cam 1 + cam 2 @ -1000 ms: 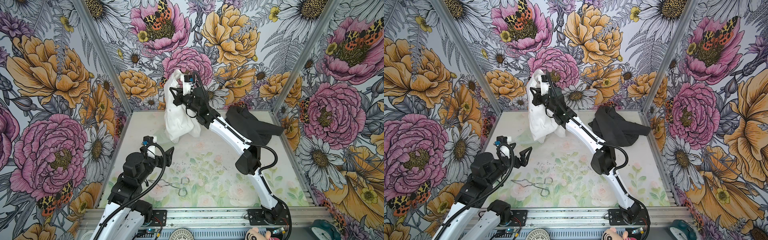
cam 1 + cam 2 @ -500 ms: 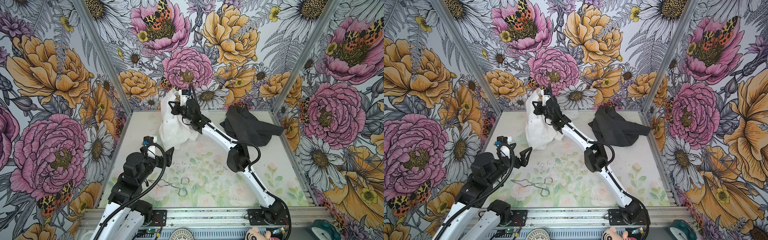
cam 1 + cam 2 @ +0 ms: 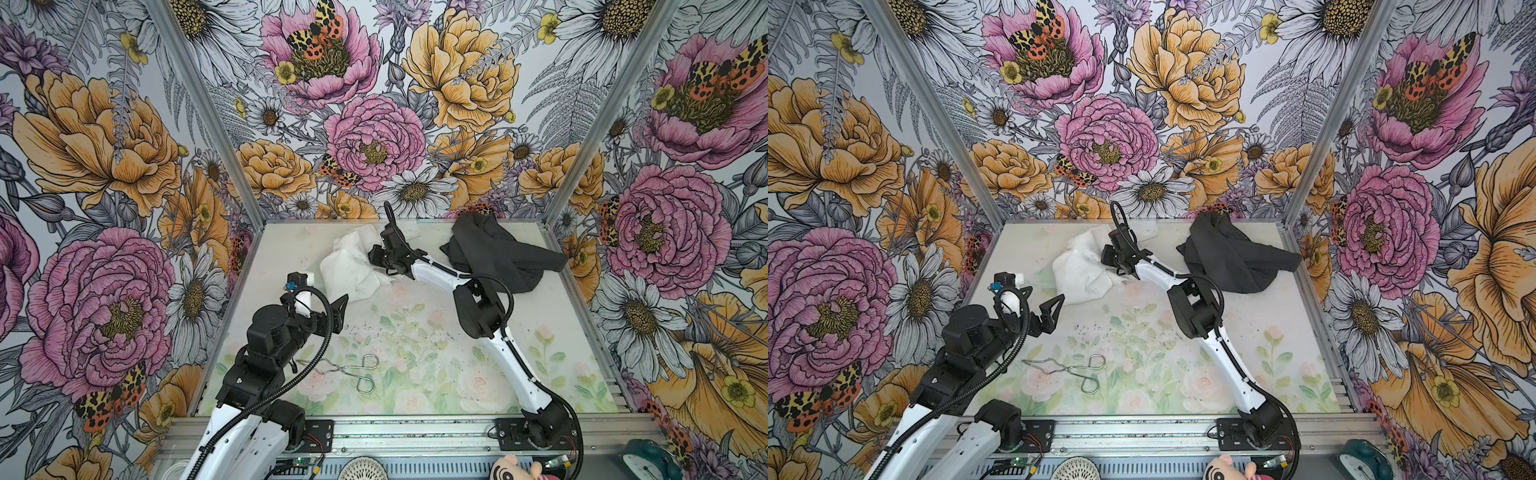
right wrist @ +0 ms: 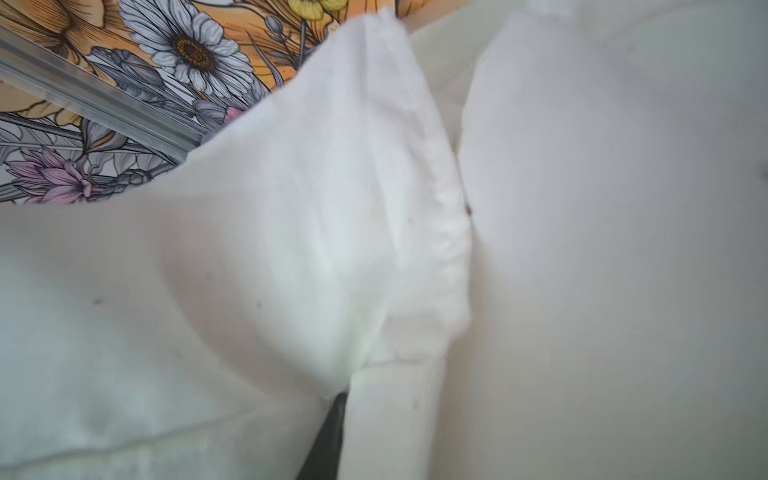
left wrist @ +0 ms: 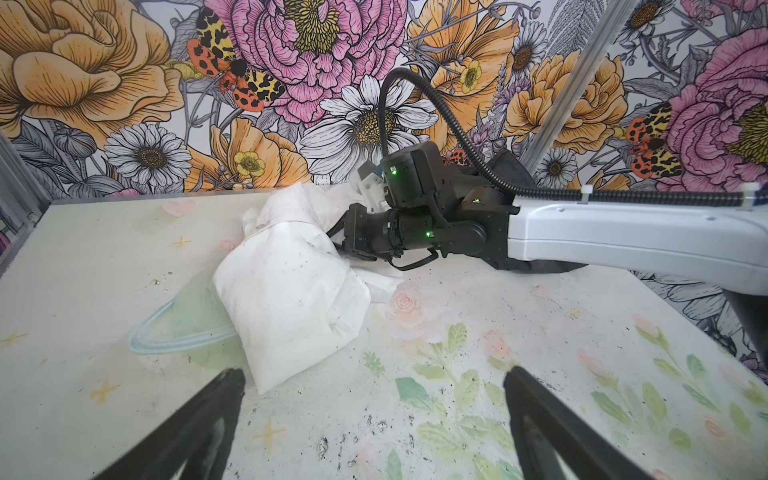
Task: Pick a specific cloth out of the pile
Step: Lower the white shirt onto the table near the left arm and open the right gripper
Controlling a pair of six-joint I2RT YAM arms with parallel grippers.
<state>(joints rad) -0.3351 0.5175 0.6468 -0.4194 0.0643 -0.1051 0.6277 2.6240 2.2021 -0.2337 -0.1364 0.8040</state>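
Note:
The white cloth (image 3: 350,268) (image 3: 1079,272) lies crumpled on the table near the back, left of middle. The pile's charcoal-black garment (image 3: 498,253) (image 3: 1233,257) sits apart from it at the back right. My right gripper (image 3: 375,261) (image 5: 338,245) is low at the cloth's right edge, its tips buried in the folds. In the right wrist view white fabric (image 4: 332,249) fills the picture and only a sliver of one dark finger (image 4: 332,428) shows. My left gripper (image 3: 324,297) (image 5: 374,374) stands wide open over bare table, just in front of the cloth.
Metal tongs (image 3: 353,370) (image 3: 1077,370) lie on the table front of middle. Flowered walls with aluminium posts (image 3: 582,124) close in the back and both sides. A metal rail (image 3: 415,428) runs along the front edge.
My right arm has come down from high at the back wall, bringing the hanging white cloth onto the table, where it has collapsed into a heap. The left arm has not moved.

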